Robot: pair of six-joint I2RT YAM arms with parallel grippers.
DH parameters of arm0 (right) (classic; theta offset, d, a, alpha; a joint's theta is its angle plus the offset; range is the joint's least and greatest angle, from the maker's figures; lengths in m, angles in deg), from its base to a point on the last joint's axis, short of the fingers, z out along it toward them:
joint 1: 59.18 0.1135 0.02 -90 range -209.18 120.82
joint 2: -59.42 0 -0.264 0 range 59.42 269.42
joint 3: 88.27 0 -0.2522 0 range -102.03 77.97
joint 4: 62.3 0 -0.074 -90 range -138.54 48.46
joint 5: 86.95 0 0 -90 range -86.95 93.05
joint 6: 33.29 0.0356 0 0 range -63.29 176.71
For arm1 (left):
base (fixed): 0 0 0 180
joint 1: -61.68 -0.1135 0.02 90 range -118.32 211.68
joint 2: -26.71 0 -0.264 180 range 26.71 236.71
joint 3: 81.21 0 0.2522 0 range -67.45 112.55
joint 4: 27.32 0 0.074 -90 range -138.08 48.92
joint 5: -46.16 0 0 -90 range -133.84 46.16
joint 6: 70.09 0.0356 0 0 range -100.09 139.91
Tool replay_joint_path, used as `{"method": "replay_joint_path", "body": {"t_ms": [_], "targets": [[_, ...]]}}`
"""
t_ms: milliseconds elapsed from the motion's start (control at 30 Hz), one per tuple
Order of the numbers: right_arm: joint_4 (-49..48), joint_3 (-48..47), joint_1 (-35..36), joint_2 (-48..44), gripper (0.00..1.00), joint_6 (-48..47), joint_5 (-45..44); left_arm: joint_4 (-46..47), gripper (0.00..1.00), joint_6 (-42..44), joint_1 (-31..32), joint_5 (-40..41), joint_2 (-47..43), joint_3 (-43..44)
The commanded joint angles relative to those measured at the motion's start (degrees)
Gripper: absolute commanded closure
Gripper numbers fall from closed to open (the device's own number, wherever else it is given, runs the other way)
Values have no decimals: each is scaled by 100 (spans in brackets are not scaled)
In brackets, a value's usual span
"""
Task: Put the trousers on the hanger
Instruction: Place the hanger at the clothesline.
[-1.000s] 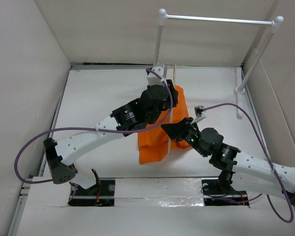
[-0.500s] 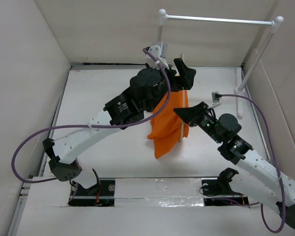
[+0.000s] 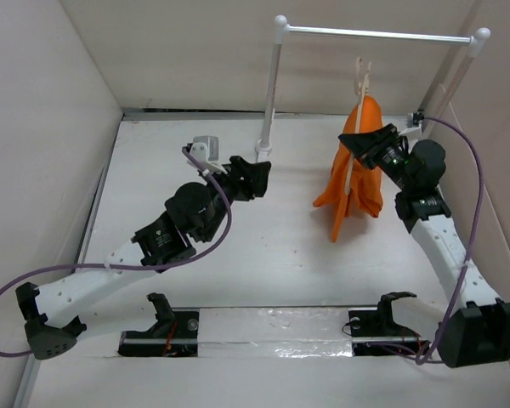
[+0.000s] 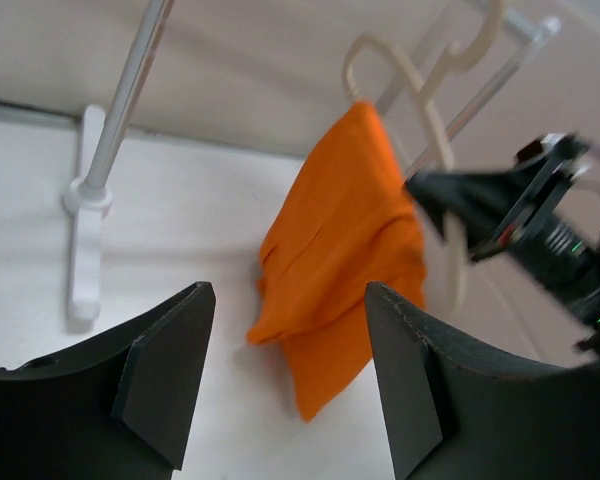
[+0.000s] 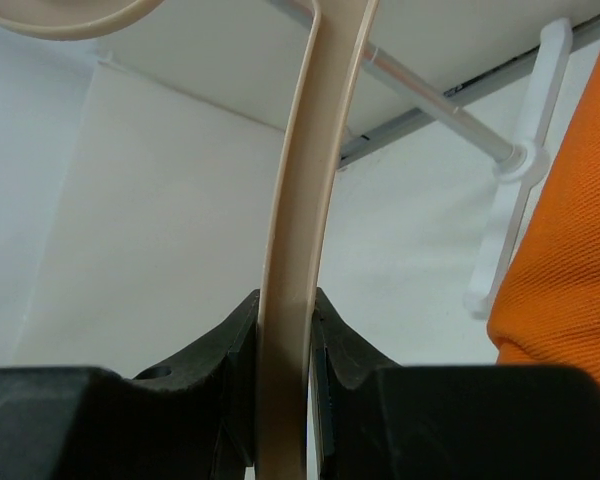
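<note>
- Your trousers (image 3: 350, 174) are folded over the hanger (image 3: 360, 78). They hang down in an orange bunch on both sides of it. This is why they don't slide off.
- The hanger with the trousers is up in the air, above the far right corner of the table (image 3: 153, 170). Nothing of it touches the table.
- Your right gripper (image 3: 357, 143) is clenched on the hanger. In the right wrist view the thin beige hanger (image 5: 300, 200) runs straight up between the two black fingers (image 5: 225, 340), squeezed tight. The orange cloth (image 5: 570, 250) hangs just beside them. Gripping the wood and not the cloth keeps the trousers from being pulled off.
- The hook at the top points up, close under the white rail (image 3: 374, 34). It does not look hooked on the rail, as far as I can tell.
- Your left gripper (image 3: 259, 170) is released and holds nothing. It hangs over the middle of the table, near the foot of the left rail post (image 3: 272, 85), well apart from the trousers.
- In the left wrist view the two fingers (image 4: 165, 370) stand wide apart, and the trousers (image 4: 345, 260) show between them, far off.
- I think the job is almost done. The trousers sit on the hanger, so one arm alone can carry it.
</note>
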Motion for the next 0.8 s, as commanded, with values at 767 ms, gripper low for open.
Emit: {"method": "replay_joint_path", "body": {"t_ms": [767], "targets": [[-2545,-2828,-1610,2789,100,487,1774,1407,40,-237,11,-343,-545,-3016]]}}
